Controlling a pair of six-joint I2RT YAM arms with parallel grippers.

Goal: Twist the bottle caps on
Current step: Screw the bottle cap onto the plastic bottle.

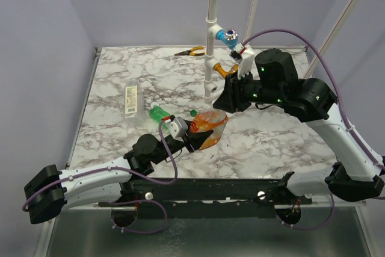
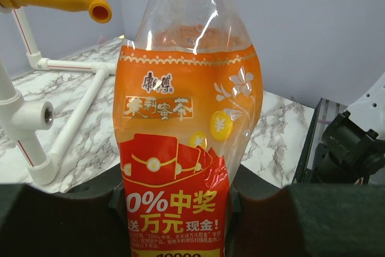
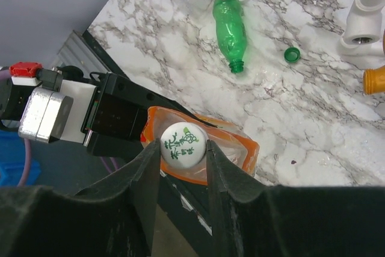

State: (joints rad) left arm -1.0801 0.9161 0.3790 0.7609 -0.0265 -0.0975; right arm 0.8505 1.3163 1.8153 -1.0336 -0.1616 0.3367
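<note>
The clear labelled bottle [image 1: 131,100] lies furthest left on the bench [image 1: 108,133]. The green bottle [image 1: 159,112] lies on its side just beside it, with its dark green cap [image 1: 194,113] loose nearby. The left pincer [image 1: 197,133] is clamped round the orange bottle [image 1: 212,126]. The right pincer [image 3: 182,148] pinches the white cap [image 3: 183,139] over that bottle's top. The white pipe frame [image 1: 210,46] and orange tap [image 1: 222,70] crowd close behind. Pliers [image 1: 189,52] lie at the far edge.
</note>
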